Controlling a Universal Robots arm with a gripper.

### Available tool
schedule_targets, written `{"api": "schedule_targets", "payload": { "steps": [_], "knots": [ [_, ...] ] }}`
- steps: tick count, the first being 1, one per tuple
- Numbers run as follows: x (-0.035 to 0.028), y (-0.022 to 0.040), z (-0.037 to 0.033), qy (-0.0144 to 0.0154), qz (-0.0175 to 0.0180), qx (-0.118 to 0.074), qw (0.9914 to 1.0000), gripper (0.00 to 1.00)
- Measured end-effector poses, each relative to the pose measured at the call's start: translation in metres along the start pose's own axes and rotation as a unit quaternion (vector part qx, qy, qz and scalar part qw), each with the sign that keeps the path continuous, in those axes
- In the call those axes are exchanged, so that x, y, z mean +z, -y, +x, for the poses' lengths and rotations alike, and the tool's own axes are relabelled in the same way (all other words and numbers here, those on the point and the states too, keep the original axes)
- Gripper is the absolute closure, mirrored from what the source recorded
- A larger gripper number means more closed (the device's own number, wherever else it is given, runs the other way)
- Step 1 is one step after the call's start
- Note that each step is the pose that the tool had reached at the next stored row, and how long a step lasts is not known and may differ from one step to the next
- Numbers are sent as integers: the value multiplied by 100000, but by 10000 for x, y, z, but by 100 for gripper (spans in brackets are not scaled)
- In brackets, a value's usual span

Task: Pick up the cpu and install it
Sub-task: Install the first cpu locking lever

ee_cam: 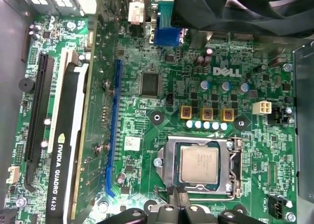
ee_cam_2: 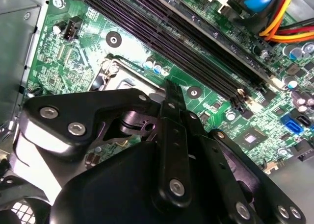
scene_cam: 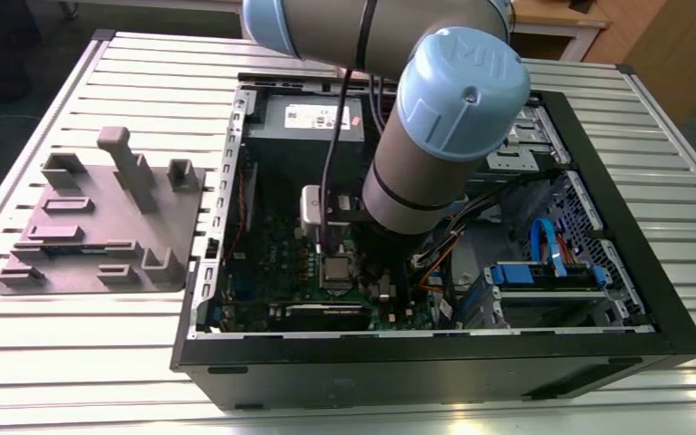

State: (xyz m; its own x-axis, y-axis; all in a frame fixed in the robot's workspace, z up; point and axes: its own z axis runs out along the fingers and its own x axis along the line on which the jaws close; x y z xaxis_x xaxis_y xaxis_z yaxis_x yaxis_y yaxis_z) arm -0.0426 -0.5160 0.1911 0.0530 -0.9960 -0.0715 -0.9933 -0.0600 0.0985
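You are looking at a desk (scene_cam: 70, 362) of pale ribbed metal slats, with wooden furniture at the far edge of the room behind it. An open black computer case (scene_cam: 445, 362) lies on its side on the desk, and a grey plastic holder tray (scene_cam: 101, 227) with upright posts rests just beside the case, toward the exterior view's left.

Your arm (scene_cam: 445, 145) reaches down into the case over the green motherboard (ee_cam: 147, 47). Inside, you can see a graphics card (ee_cam: 68, 150) standing in its slot, long dark memory slots (ee_cam_2: 196, 42), and blue and orange cables (ee_cam_2: 279, 13) off to one side.

The cpu (ee_cam: 198, 164) lies flat in the square metal socket frame (ee_cam: 167, 160) on the motherboard, silver top facing up. In the exterior view it shows as a small grey square (scene_cam: 338, 269) just below the arm's wrist.

The end effector (ee_cam: 179, 202) hangs right at the edge of the socket frame, close to the cpu but not on it. Its black fingers (ee_cam_2: 172, 136) are pressed together, side by side, with nothing pinched between them. In the second wrist view the finger tips (ee_cam_2: 170, 87) reach to the rim of the socket.
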Motion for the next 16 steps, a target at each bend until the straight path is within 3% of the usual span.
{"api": "schedule_targets", "payload": {
  "steps": [16],
  "knots": [
    [42,61,6,-139,-94,-1429,99990,89]
  ]
}}
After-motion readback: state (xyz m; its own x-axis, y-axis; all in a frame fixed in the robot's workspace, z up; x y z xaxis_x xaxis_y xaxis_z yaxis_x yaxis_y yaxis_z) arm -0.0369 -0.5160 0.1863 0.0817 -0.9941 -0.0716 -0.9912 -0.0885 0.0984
